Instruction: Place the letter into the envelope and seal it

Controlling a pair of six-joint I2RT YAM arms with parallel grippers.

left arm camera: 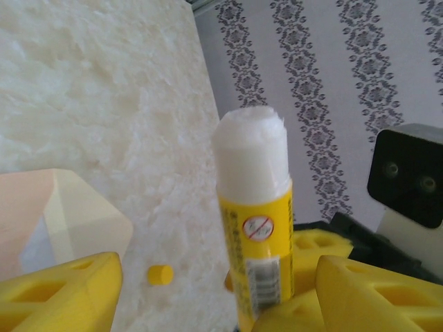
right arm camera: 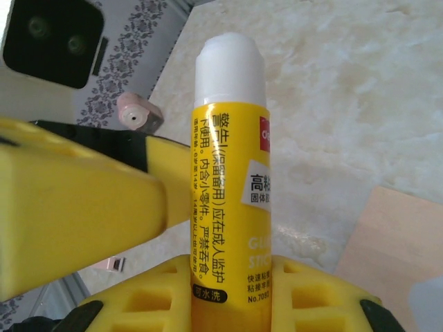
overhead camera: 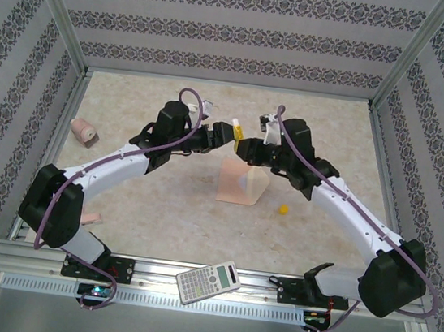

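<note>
Near the right tool [overhead camera: 245, 147], the envelope [overhead camera: 240, 186]

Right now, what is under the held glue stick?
Under the glue stick is the marbled table, with the peach envelope lying close by. The right gripper covers the stick's base.

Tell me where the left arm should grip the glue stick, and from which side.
Grip the glue stick on its yellow labelled barrel, between the exposed white glue and the right gripper clamped on its lower end. Close the left fingers across the barrel from its two sides, where they flank it: the round body is rigid, the bare tip likely soft and sticky.
</note>
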